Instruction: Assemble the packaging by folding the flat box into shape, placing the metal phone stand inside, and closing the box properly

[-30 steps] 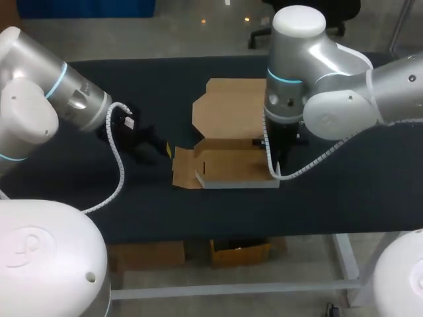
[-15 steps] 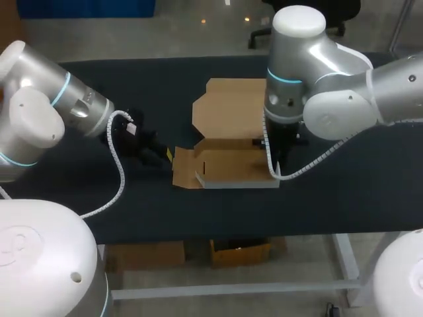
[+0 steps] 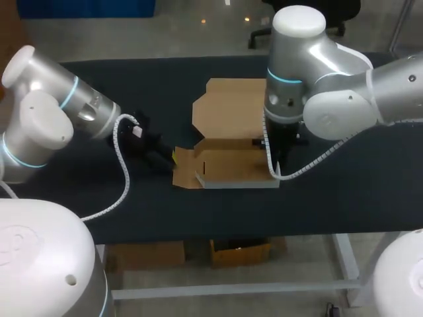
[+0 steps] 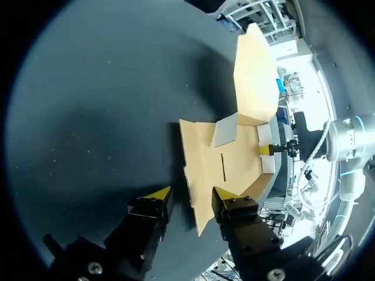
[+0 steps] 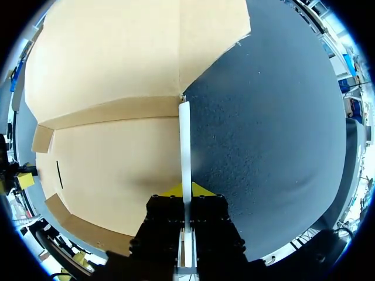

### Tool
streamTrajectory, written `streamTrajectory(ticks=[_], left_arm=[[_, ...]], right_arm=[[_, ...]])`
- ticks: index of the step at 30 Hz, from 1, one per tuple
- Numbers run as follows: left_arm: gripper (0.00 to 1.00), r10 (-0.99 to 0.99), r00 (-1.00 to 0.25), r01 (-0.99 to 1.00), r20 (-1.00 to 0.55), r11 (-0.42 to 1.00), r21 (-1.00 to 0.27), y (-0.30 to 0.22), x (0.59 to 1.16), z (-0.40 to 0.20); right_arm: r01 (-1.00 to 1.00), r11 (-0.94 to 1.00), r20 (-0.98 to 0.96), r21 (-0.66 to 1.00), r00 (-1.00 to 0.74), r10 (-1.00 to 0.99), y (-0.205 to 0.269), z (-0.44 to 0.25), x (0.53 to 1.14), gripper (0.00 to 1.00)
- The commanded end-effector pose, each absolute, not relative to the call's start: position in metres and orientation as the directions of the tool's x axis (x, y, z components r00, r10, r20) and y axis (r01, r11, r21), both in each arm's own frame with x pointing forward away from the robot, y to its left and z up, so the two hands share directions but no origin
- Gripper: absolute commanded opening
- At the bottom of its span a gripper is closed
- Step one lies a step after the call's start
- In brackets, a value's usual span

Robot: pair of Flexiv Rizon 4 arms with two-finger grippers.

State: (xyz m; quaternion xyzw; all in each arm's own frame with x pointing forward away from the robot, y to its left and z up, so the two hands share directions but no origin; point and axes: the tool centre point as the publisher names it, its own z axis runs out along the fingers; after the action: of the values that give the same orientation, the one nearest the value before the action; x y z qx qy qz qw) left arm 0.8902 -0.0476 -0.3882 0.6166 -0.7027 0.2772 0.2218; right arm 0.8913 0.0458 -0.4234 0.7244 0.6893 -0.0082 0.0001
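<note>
- One dark tabletop [image 3: 198,211] is carrying everything, with the cardboard box [image 3: 231,165] sitting near its middle, slightly toward the near edge.
- Two arms are coming in over it: the left arm [image 3: 39,125] from the left edge, the right arm [image 3: 330,86] from the right, hanging above the box's right end.
- Half the folding, at a guess, is showing as done: the box is lying open with its base flat and its near wall and right wall [image 5: 185,140] standing up.
- Its lid [image 3: 231,109] is standing up from the box's far side, and the left flap [image 4: 196,175] is lying low on the cloth, so both are waiting to be folded.
- The right gripper [image 5: 186,190] is pinching the upright right wall, fingers together on its thin edge from both sides.
- The left gripper [image 4: 190,196] is sitting just beside the box's left end with its fingers apart; the flap's edge is poking between them, gripped by neither.
- No phone stand is showing in any view, so, judging from that, loading it and closing the lid are both remaining.
</note>
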Motion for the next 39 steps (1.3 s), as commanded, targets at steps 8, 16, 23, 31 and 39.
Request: streamTrajectory(ticks=[8,16,23,31,39], left_arm=[[0.38,-0.726,-0.138,-0.99,0.673,0.1,-0.095,-0.057,0.898,-0.402],[0.28,-0.735,-0.116,-0.993,0.668,0.083,-0.081,-0.066,0.897,-0.405],[0.0,-0.777,-0.071,-0.997,0.626,0.032,-0.072,-0.073,0.897,-0.401],[0.0,-0.831,-0.024,-0.995,0.556,-0.031,-0.09,-0.082,0.894,-0.385],[0.0,-0.88,-0.002,-0.993,0.476,-0.055,-0.107,-0.093,0.889,-0.374]], right_arm=[[0.999,-0.05,-0.016,-0.015,0.049,0.999,0.047,-0.425,0.893,0.0],[0.999,-0.05,-0.016,-0.015,0.049,0.999,0.047,-0.425,0.893,0.0],[0.999,-0.05,-0.016,-0.015,0.049,0.999,0.047,-0.425,0.893,0.0],[0.999,-0.05,-0.016,-0.015,0.049,0.999,0.047,-0.425,0.893,0.0],[0.999,-0.05,-0.016,-0.015,0.049,0.999,0.047,-0.425,0.893,0.0]])
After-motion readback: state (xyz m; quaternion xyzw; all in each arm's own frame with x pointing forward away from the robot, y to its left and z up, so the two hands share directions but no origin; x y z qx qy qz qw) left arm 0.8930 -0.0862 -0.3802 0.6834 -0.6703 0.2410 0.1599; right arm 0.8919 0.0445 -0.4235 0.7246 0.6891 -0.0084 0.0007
